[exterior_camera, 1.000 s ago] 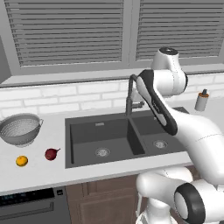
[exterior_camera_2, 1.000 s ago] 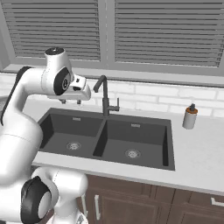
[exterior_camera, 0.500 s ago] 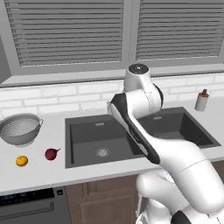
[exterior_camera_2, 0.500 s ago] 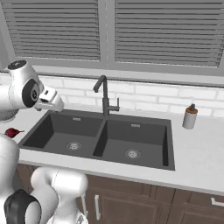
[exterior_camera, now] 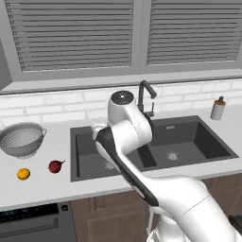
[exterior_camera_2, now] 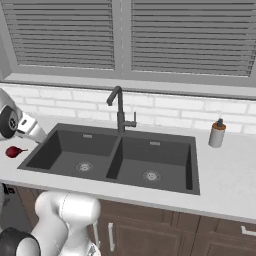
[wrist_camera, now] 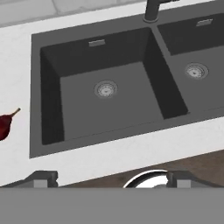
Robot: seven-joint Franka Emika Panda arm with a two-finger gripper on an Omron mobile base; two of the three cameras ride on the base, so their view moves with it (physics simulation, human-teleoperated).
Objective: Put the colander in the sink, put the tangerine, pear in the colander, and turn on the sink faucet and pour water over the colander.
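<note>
- Looking along the gripper (wrist_camera: 111, 179) in the hand view, I see two dark fingertips (wrist_camera: 43, 178) set wide apart, with nothing between them.
- Ahead of them lies the left basin of the sink (wrist_camera: 105, 87), both basins bare.
- The pear (exterior_camera: 56, 166) rests on the counter just left of the sink, the tangerine (exterior_camera: 23, 174) further left.
- The colander (exterior_camera: 21, 138) sits beyond both, well left of the sink; I judge my next reach must swing leftward, away from the sink faucet (exterior_camera: 145, 97).
</note>
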